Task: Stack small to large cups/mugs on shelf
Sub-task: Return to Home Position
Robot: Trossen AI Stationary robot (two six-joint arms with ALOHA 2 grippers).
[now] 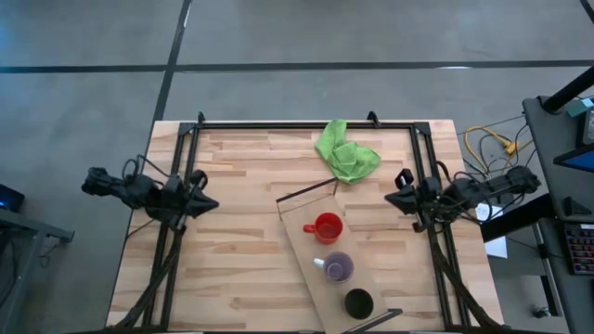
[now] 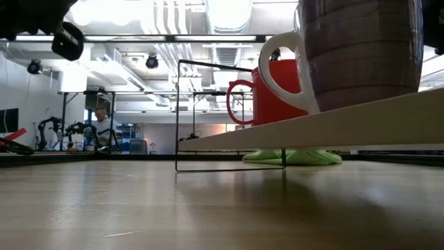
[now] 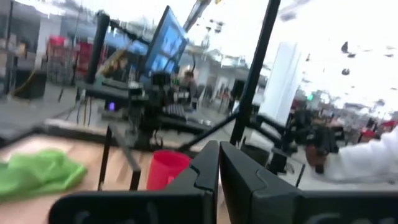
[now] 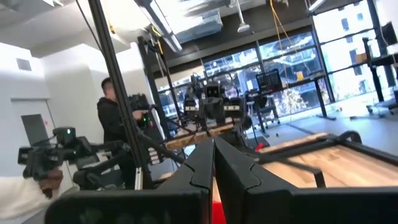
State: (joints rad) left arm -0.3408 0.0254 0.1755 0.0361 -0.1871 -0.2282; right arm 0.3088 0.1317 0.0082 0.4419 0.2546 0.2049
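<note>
**Bench point(image 1: 232, 269), slatted light wood, contents listed near to far.**

1. Shelf point(image 1: 299, 211): long light-wood plank lying at a slant across the right-centre of the bench. Its near end is at the near edge and its far end is toward the middle. It carries all three cups in a single row, each apart from the next.
2. Black cup point(image 1: 358, 302): upright at the near end of the shelf. It is the item farthest from both tools.
3. Purple mug point(image 1: 337, 267): upright at mid-shelf, with its pale handle turned left. In the low view it looms at the right point(image 2: 361, 48) above the shelf edge point(image 2: 333, 128).
4. Red cup point(image 1: 327, 226): upright toward the far end of the shelf and seen behind the purple mug in the low view point(image 2: 274, 94). It is the cup closest to the tools, lying between them and slightly nearer than both.
5. Left tool point(image 1: 209, 202): raised over the left side of the bench, well apart from the shelf. The fingers are pressed together with nothing between them point(image 3: 219, 146). The red cup shows beyond them point(image 3: 165, 169).
6. Right tool point(image 1: 390, 197): raised over the right side, just right of the shelf's far end. The fingers are likewise together and empty point(image 4: 213, 144).
7. Green cloth point(image 1: 345, 153): crumpled on the bench beyond the shelf's far end.
8. Person point(image 4: 112, 118): dark clothing, standing in the room beyond the bench.
</note>
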